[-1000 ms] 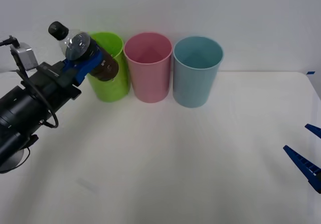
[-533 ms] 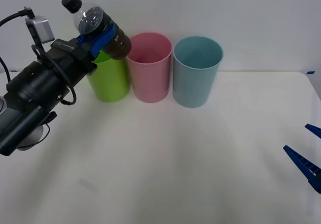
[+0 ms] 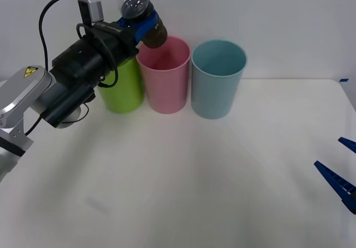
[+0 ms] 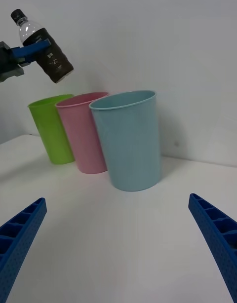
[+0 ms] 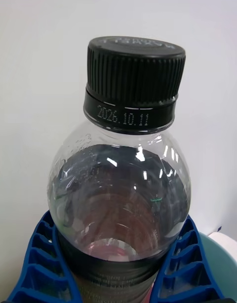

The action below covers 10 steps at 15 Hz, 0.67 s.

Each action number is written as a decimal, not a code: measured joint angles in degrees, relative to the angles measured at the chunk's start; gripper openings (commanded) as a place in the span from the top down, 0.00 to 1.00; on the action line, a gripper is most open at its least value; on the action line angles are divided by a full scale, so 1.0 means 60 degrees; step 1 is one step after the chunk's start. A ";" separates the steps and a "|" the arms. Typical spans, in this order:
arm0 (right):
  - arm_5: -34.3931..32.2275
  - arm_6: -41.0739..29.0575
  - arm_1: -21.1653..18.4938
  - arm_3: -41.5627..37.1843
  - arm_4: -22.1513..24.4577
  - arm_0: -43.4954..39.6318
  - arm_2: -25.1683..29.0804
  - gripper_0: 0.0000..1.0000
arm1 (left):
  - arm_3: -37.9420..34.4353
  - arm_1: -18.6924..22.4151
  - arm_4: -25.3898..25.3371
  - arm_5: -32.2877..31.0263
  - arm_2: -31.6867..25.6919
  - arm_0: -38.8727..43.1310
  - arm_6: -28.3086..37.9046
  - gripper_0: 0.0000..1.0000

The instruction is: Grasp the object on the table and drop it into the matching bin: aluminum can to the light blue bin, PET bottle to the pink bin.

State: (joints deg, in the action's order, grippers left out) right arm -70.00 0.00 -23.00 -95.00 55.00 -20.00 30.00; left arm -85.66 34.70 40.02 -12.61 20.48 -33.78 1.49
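Left end effector (image 3: 143,24) clamped on bottle (image 3: 142,18), tilted, above pink bin (image 3: 164,75) rim at the surface's (image 3: 222,170) far edge. Right end effector (image 4: 118,244) spread apart, near right edge.

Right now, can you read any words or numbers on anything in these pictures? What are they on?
"2026.10.11": printed in white on the black ring under the black ribbed screw cap of the small clear plastic bottle, held in the left end effector.
Raised letters on the cap's top: too blurred to read.
Pale print on the bottle's dark label band: too small.
Yellow warning sticker on the left arm: a symbol, unreadable.
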 measured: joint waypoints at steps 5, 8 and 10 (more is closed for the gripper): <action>0.0000 0.0000 0.0000 0.0000 0.0000 0.0000 0.0000 0.00 | 0.1610 -0.0754 0.0970 -0.0353 0.0000 -0.1096 0.0131 1.00; 0.0000 0.0000 0.0000 0.0000 0.0000 0.0000 0.0000 0.00 | 0.1734 -0.0905 0.1215 -0.0370 0.0000 -0.1166 0.0186 1.00; 0.0000 0.0000 0.0000 0.0000 0.0000 0.0000 0.0000 0.00 | 0.1737 -0.0920 0.1316 -0.0371 0.0000 -0.1167 0.0213 0.94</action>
State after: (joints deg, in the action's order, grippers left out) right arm -70.00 0.00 -23.00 -95.00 55.00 -20.00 30.00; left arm -75.24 29.18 47.91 -14.84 20.48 -40.78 2.77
